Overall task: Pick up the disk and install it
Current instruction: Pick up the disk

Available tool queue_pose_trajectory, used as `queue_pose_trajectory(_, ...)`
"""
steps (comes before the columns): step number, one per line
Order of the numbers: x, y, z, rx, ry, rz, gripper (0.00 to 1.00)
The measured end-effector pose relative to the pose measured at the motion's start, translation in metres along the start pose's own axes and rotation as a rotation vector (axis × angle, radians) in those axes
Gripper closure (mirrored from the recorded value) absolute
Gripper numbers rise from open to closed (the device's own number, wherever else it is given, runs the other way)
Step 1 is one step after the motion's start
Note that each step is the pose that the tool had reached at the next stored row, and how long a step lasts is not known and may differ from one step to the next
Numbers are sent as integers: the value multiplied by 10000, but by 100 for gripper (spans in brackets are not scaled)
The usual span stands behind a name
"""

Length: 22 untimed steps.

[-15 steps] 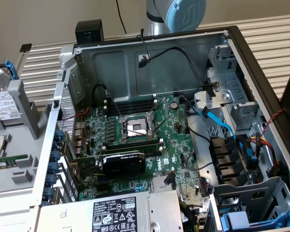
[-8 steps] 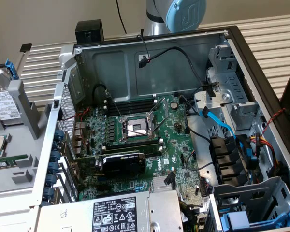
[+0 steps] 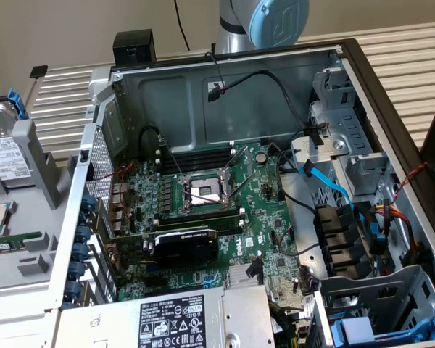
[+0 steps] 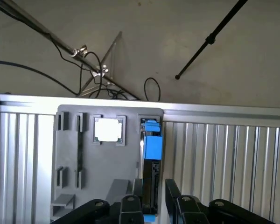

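Your flat silver-metal disk, clipped in blue plastic, sits slotted in the moulded grey plastic holder, at nine o'clock of the open metal case in the exterior view. Your black gripper is above it, fingers parted.

Disk upright in holder slot; chip in recess just beside.
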<state>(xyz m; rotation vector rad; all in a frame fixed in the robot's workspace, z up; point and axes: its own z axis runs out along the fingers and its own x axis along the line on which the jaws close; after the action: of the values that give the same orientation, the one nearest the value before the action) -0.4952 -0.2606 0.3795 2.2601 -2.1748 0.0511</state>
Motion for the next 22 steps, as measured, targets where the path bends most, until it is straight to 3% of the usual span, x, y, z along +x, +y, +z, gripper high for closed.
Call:
queue_pose_trajectory(5, 0, 0, 11, -3, 0, 0, 46)
queue_pose_trajectory(10, -4, 35, 56, -8, 79, -1, 46)
queue_pose_trajectory(14, -8, 134, 68, -8, 88, -1, 46)
queue_pose_trajectory(17, -9, 148, 109, -7, 91, -6, 44)
queue_pose_trajectory(18, -10, 156, 127, -7, 91, -7, 38)
queue_pose_trajectory(22, -13, 194, 198, -15, 91, -53, 38)
